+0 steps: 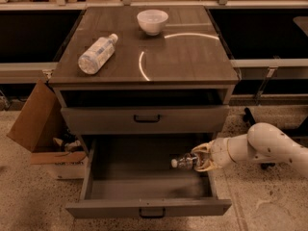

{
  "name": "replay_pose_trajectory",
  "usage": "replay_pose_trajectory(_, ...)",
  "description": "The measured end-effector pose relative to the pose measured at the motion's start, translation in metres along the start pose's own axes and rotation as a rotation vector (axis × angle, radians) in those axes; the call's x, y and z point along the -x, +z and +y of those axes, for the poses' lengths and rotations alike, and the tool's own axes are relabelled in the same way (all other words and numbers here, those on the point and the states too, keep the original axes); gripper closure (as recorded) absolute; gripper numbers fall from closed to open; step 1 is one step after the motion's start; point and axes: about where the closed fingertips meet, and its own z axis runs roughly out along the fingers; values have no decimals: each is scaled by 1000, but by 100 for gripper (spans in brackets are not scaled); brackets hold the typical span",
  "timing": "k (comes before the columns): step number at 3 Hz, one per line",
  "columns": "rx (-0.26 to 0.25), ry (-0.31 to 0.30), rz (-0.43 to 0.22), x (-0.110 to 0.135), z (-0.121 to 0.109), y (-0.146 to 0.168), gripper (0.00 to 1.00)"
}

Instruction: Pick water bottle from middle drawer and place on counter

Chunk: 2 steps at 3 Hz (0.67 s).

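Note:
The middle drawer (pixel 149 207) is pulled open below the cabinet's upper grey front. My gripper (pixel 201 159) reaches in from the right, over the drawer's right side, and is shut on the water bottle (pixel 183 162). The small clear bottle lies horizontal in the fingers, white cap pointing left, held above the drawer floor. The counter (pixel 192 57) is the dark wood-grain top with a pale ring mark.
A larger bottle with a whitish wrap (pixel 97 54) lies on the counter's left side. A white bowl (pixel 152 21) stands at its back. An open cardboard box (pixel 36 129) sits on the floor to the left of the cabinet.

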Motion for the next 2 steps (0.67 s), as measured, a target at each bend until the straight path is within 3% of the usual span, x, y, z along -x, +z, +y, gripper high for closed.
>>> replay_pose_trajectory(1, -71, -51, -1, 18, -27, -48, 100)
replay_pose_trajectory(2, -133, -112, 5, 40, -63, -121, 100)
